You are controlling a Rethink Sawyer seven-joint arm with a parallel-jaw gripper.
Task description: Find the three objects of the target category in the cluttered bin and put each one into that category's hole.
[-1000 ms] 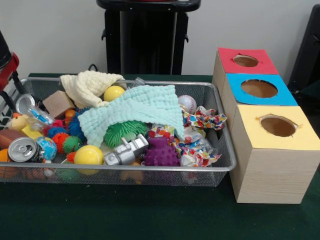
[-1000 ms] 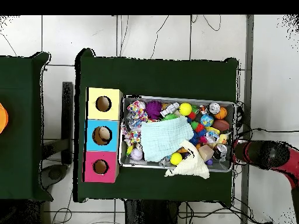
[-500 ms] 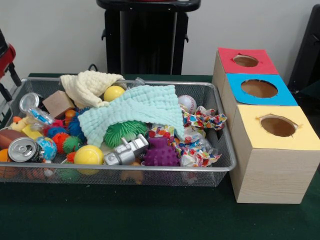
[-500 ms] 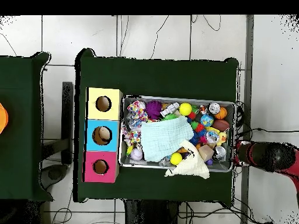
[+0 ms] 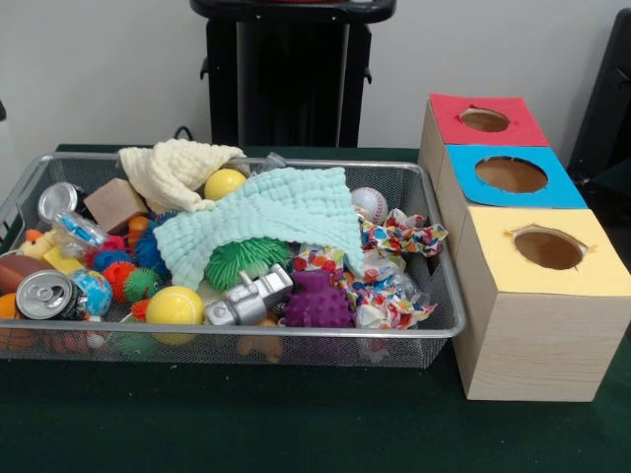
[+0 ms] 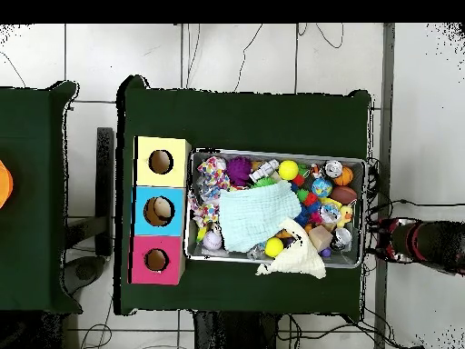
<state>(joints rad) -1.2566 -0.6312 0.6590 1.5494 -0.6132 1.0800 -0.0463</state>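
The wire mesh bin [image 5: 446, 330] stands on the green table, full of clutter; it also shows in the overhead view [image 6: 277, 153]. A small yellow-tan soft toy [image 5: 37, 241] lies at its left end, and in the overhead view [image 6: 344, 215] near the right end. Other soft animal toys are hidden in the clutter. The red-topped box with its round hole [image 5: 484, 119] is the farthest of three boxes and shows in the overhead view [image 6: 156, 260]. My gripper [image 6: 381, 229] shows only in the overhead view, just outside the bin's right end, on the red and black arm [image 6: 427, 244].
A blue-topped box [image 5: 511, 174] and a yellow-topped box [image 5: 548, 248] stand in line with the red one. A mint cloth [image 5: 266, 212] and a cream cloth [image 5: 173, 168] cover the bin's middle. A silver toy robot [image 5: 248, 299], a purple spiky ball [image 5: 317, 303] and a can [image 5: 44, 294] lie in front.
The arm has drawn back from the bin's end, to the right in the overhead view, and has left the left edge of the front view. The bin's contents have moved only slightly, at the left end.
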